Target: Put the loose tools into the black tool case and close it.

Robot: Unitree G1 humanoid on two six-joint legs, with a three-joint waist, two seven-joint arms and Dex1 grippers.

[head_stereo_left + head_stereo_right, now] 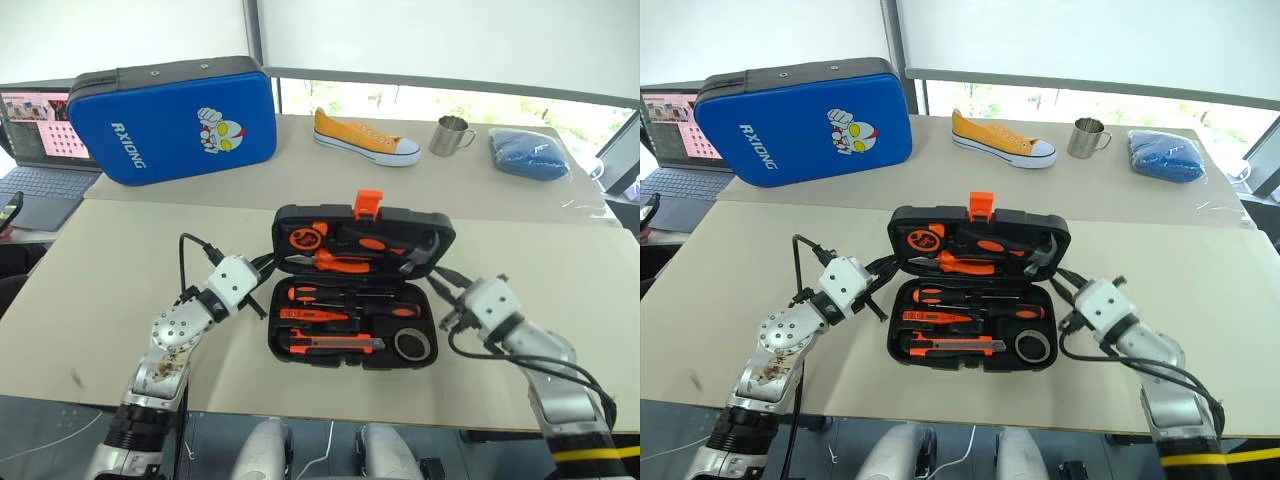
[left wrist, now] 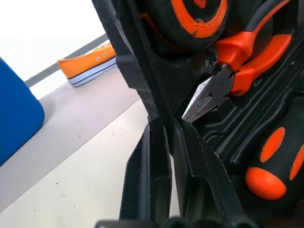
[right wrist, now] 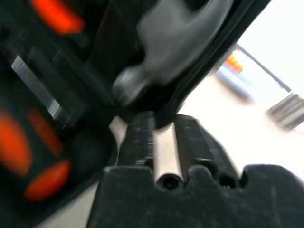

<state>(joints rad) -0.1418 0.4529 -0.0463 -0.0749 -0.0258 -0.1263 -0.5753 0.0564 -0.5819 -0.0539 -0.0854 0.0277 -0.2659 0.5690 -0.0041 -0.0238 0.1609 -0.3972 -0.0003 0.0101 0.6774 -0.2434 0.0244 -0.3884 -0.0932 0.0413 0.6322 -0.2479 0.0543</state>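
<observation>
The black tool case (image 1: pixel 283 352) lies open on the tan table, its lid on the far side with the orange latch (image 1: pixel 368 203) at the far edge. In the near half lie the utility knife (image 1: pixel 330 343), the black tape roll (image 1: pixel 412 345), two screwdrivers (image 1: pixel 340 295) and the slim tester (image 1: pixel 315 314). My left gripper (image 1: pixel 262 298) is at the case's left side by the hinge. Its fingers (image 2: pixel 147 180) stand slightly apart, their tips at the case's rim. My right gripper (image 1: pixel 440 287) is at the right side, fingers (image 3: pixel 137 142) apart, below the hammer head (image 3: pixel 166 28).
Pliers (image 1: pixel 330 262), a tape measure (image 1: pixel 303 238) and a hammer (image 1: pixel 420 255) sit in the lid. Behind the case are a blue zip case (image 1: pixel 170 120), a yellow shoe (image 1: pixel 365 138), a metal mug (image 1: pixel 452 135) and a blue cloth (image 1: pixel 530 155). A laptop (image 1: pixel 40 140) is at the far left.
</observation>
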